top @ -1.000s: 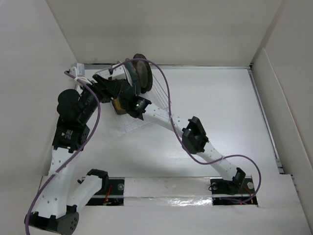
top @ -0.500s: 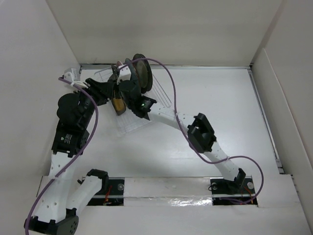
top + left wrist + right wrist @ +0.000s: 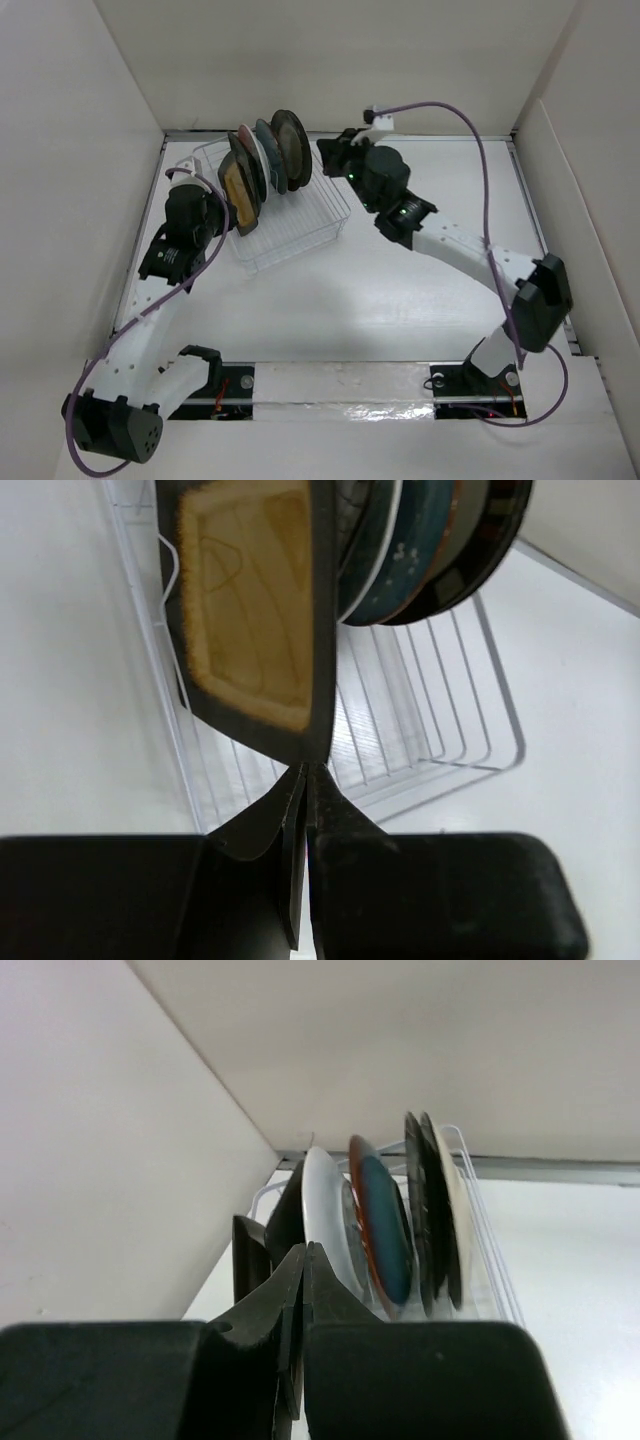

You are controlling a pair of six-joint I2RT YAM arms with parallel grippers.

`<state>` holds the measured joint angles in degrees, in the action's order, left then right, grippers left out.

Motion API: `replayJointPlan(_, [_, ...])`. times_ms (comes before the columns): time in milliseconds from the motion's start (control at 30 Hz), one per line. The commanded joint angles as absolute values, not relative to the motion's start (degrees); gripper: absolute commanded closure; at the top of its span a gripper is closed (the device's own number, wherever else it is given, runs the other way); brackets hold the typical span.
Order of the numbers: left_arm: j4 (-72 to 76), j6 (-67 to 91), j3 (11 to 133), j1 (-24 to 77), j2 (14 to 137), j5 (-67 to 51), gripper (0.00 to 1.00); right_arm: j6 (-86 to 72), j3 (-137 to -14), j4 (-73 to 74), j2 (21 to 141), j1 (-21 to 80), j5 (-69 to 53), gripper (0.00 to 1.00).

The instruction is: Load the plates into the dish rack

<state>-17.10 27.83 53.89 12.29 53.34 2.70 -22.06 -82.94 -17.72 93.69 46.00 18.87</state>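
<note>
Several plates stand on edge in a row in the dish rack [image 3: 300, 225] at the back left. The nearest is a square dark-brown plate with an amber centre [image 3: 238, 187] [image 3: 250, 610]; behind it are a teal plate [image 3: 420, 540] and dark round ones [image 3: 292, 148]. My left gripper [image 3: 220, 206] [image 3: 305, 772] is shut and holds nothing, its tips just short of the square plate's lower corner. My right gripper [image 3: 327, 149] [image 3: 306, 1250] is shut and holds nothing, just right of the row. In the right wrist view the plates show edge-on: white [image 3: 322, 1210], teal [image 3: 385, 1230], black [image 3: 420, 1200].
White enclosure walls [image 3: 120, 110] stand close behind and left of the rack. The rack's front half of bare wire [image 3: 440, 730] holds no plates. A purple cable [image 3: 440, 108] loops over the right arm. The arm bases [image 3: 470, 380] sit at the near edge.
The right arm has pulled back from the plates. The right arm swung from across the rack to its right side. Both grippers have closed, and the row of plates now stands uncovered.
</note>
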Motion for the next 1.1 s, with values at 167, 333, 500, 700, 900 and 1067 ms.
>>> replayJointPlan(167, [-18.18,24.53,65.11,19.66,65.72,18.34,0.86,-25.31,-58.47,-22.68,74.19,44.74,17.14,0.63])
replayJointPlan(333, [-18.63,24.26,67.50,23.29,68.73,25.48,0.60,-26.01,-50.72,-18.72,67.07,42.37,13.63,0.43])
replayJointPlan(500, [-22.33,24.43,68.38,23.29,73.65,32.69,0.60,-25.14,-45.09,-17.05,61.18,41.31,10.20,0.43])
replayJointPlan(700, [-21.89,25.66,70.40,23.29,78.13,29.11,0.62,-25.32,-43.86,-15.30,59.68,39.38,5.63,0.43])
replayJointPlan(900, [-19.95,25.75,69.78,23.29,79.97,27.16,0.63,-24.35,-44.47,-14.94,61.87,39.38,3.17,0.43])
replayJointPlan(1067, [-20.04,25.93,70.49,23.29,81.83,26.81,0.66,-24.17,-42.98,-15.56,61.09,39.38,2.90,0.44])
